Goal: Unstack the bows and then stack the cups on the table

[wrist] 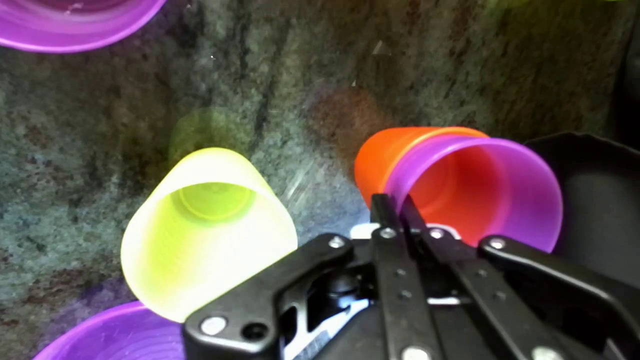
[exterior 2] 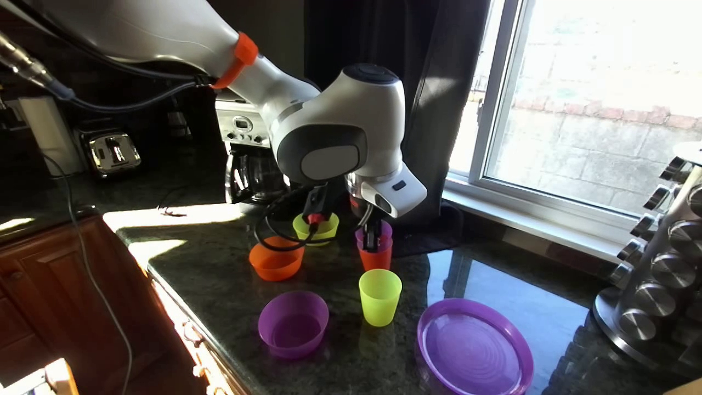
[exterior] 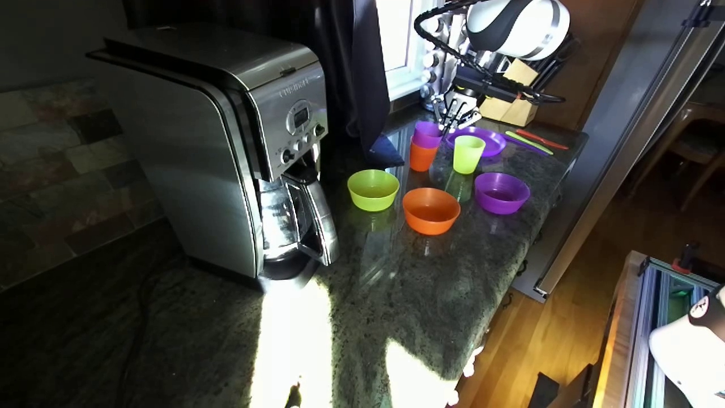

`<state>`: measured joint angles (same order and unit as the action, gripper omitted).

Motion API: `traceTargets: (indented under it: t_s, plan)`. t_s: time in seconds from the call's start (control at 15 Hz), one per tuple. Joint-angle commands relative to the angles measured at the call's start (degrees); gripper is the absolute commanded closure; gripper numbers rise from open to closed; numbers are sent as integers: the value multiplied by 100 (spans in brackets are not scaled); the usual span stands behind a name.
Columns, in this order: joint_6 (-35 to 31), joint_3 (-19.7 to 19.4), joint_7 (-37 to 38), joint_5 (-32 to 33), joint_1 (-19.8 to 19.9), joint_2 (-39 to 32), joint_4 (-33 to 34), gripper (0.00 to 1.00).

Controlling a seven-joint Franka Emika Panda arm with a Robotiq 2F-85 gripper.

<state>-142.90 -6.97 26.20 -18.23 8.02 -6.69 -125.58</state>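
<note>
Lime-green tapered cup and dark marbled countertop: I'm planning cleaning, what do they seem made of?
Lime-green tapered cup: probably plastic, smooth and satiny, its wall seemingly translucent. Dark marbled countertop: likely stone, polished, by its mottling and clear reflections; laminate remains possible.

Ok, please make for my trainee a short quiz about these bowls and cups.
1. How many bowls stand apart on the countertop?
2. True or false: the lime-green cup stands separate from the orange cup.
3. On which cup's rim are the jaws shut: a) orange, b) lime-green, c) purple?

Key: 1. Three: lime-green bowl, orange bowl, purple bowl. 2. True. 3. c, the purple cup.
</note>
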Motion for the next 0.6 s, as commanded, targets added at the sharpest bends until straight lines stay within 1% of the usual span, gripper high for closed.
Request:
traceTargets:
  t_s: [0.0,0.07,0.13,0.27,0.33,0.47,0.53]
  plan:
    - [376,72,-298,-257,-53,-128,205,99]
    - [447,80,-296,-199,-71,-144,230,99]
    - [488,79,-281,-145,-86,-155,251,76]
    - [527,65,-250,-88,-108,-107,238,64]
    - [523,48,-227,-42,-112,-53,217,55]
    - [448,6,-233,48,-95,88,144,41]
    - [426,-11,-255,35,-80,158,110,32]
